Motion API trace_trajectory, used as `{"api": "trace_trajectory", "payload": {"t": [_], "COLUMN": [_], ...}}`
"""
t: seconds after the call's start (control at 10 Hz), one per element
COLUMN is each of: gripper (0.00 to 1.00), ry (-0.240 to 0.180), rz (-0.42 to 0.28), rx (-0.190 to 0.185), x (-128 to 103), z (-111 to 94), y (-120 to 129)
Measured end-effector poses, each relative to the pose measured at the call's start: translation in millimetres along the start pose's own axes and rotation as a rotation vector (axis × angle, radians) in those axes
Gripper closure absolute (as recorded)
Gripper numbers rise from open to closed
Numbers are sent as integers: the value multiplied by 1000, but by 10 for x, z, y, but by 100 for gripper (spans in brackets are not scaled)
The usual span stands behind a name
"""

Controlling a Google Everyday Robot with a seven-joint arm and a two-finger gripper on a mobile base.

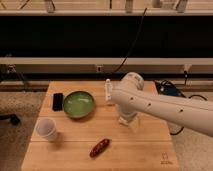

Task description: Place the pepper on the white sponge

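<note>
The dark-red pepper [99, 147] lies on the wooden table [60, 155] near its front edge, left of centre. The white sponge [126, 120] lies right of centre, partly covered by my white arm [150, 105]. The arm reaches in from the right, and its rounded end [127, 95] hangs high above the sponge. My gripper hangs down below that end of the arm. The pepper lies apart from the arm, to the sponge's front left.
A green bowl [78, 104] sits left of centre with a black phone-like object [58, 101] beside it. A white cup [45, 129] stands at the front left. A white bottle [107, 91] stands at the back by the arm. Cables run behind the table.
</note>
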Motion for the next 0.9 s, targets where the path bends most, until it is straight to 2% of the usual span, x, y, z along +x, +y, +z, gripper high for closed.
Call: {"api": "trace_trajectory", "payload": {"t": [0.3,0.7,0.9], "gripper": [20,20,20], "ry": [-26,-49,-80], "rz": [-76,-145,-202], "rx": [8,17,22], "x": [-371,-584,-862], "z": [76,208,323], "y": [-81,-45,-73]}}
